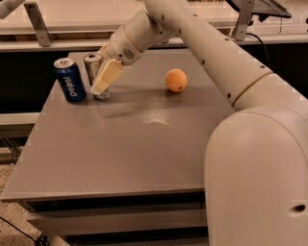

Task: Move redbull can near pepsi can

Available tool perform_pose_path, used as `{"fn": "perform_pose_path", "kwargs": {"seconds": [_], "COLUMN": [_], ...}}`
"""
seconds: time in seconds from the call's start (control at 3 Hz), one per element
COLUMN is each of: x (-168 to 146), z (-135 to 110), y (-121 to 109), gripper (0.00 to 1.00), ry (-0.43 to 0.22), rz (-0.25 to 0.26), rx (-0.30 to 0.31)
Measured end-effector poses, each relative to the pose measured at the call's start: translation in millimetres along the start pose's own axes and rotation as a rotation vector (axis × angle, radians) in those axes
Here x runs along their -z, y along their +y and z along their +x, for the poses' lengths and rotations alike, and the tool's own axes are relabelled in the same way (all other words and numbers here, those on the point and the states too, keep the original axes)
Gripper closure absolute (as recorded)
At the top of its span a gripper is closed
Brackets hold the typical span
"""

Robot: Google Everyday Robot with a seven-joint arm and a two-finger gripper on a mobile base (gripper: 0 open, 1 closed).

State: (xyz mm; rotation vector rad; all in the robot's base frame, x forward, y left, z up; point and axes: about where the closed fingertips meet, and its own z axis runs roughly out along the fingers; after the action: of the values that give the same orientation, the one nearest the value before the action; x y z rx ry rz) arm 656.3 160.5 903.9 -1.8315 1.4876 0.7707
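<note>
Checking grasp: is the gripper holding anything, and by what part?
The gripper holds nothing; it is open beside the slim silver can, right beside the blue can.

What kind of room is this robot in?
Probably a robot test lab: a grey table, long counters behind, and the pincer open next to the redbull can beside the pepsi can.
</note>
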Motion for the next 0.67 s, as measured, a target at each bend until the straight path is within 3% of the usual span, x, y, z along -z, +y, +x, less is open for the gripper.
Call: {"fn": "perform_pose_path", "kwargs": {"seconds": [0.33, 0.67], "x": [16, 52], "z": [-3, -4], "y": [7, 25], "gripper": [0.00, 0.00], "ry": [0.038, 0.074], "rz": [0.025, 0.087], "rx": [0.002, -0.004]}}
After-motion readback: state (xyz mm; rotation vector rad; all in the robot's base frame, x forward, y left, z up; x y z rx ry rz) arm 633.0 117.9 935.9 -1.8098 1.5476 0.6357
